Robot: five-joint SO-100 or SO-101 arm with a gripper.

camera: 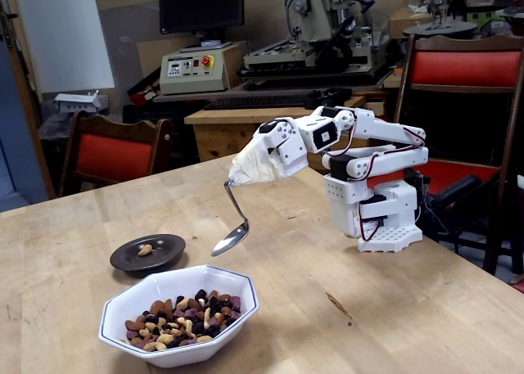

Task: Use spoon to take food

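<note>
In the fixed view my white gripper (246, 171) is wrapped in off-white tape and is shut on the taped upper end of the spoon (232, 236). The shiny spoon hangs down from it, its bowl in the air just above and behind the far rim of the white octagonal bowl (119, 335). The spoon bowl looks empty. The food (182, 315), a mix of tan nuts and dark dried fruit, fills the white bowl. A small dark saucer (127, 258) to the left of the spoon holds one nut (145, 249).
My arm's white base (378, 214) stands on the wooden table (368, 325) at the right. Red-cushioned chairs stand behind the table at left (115, 153) and right (463, 67). Machines and a monitor fill the background.
</note>
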